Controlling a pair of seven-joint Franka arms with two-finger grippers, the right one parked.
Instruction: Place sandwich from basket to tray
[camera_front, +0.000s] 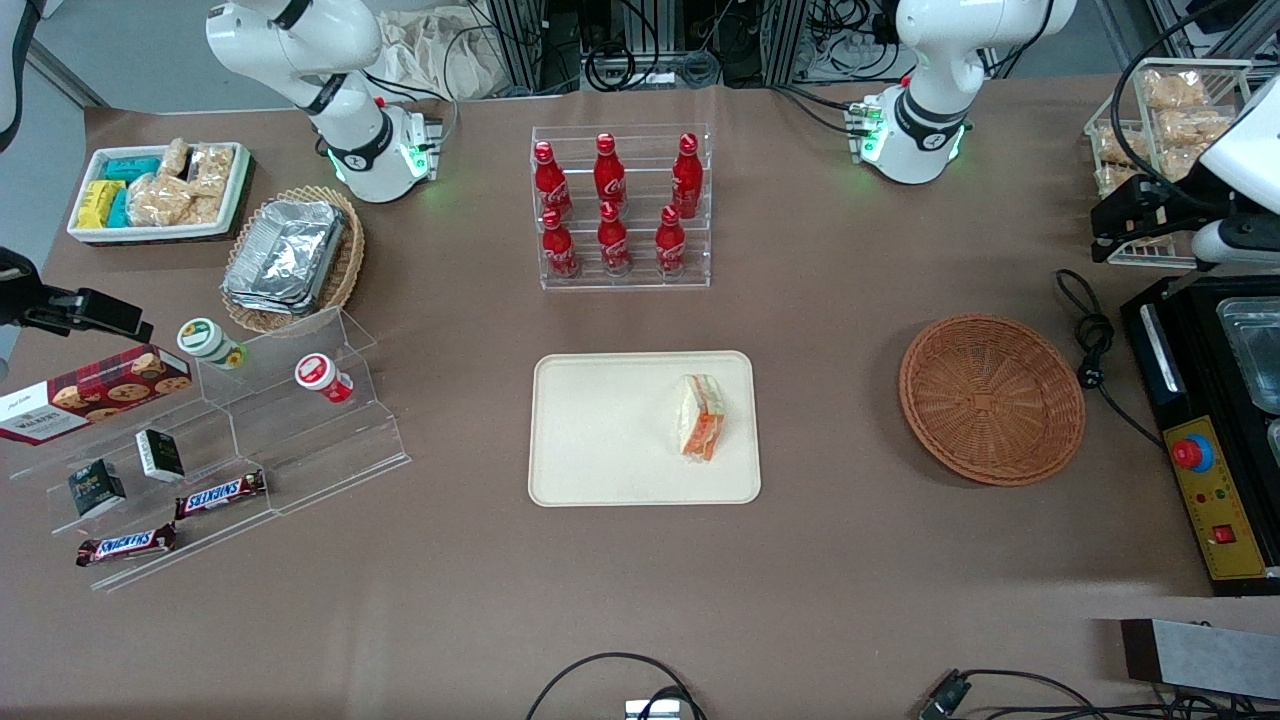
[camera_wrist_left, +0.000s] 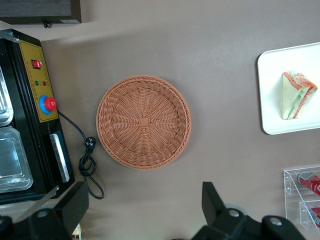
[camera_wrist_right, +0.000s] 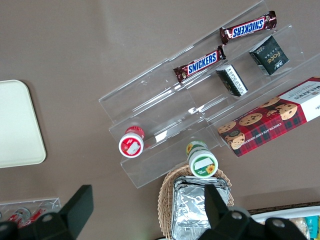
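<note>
The sandwich (camera_front: 700, 417) (camera_wrist_left: 295, 95), a pale bread wedge with orange-red and green filling, lies on the cream tray (camera_front: 600, 430) (camera_wrist_left: 272, 100), at the tray's end nearer the working arm. The reddish-brown wicker basket (camera_front: 990, 398) (camera_wrist_left: 143, 121) sits beside the tray toward the working arm's end of the table, with nothing in it. My gripper (camera_front: 1108, 232) (camera_wrist_left: 142, 197) hangs high above the table, farther from the front camera than the basket and near the black machine. It is open and holds nothing between its fingers (camera_wrist_left: 212, 197).
A black machine with a red button (camera_front: 1210, 440) and its coiled cable (camera_front: 1095, 350) stand beside the basket at the working arm's end. A rack of red bottles (camera_front: 620, 205) stands farther back than the tray. Acrylic snack shelves (camera_front: 220, 430) and a foil-container basket (camera_front: 295, 255) lie toward the parked arm's end.
</note>
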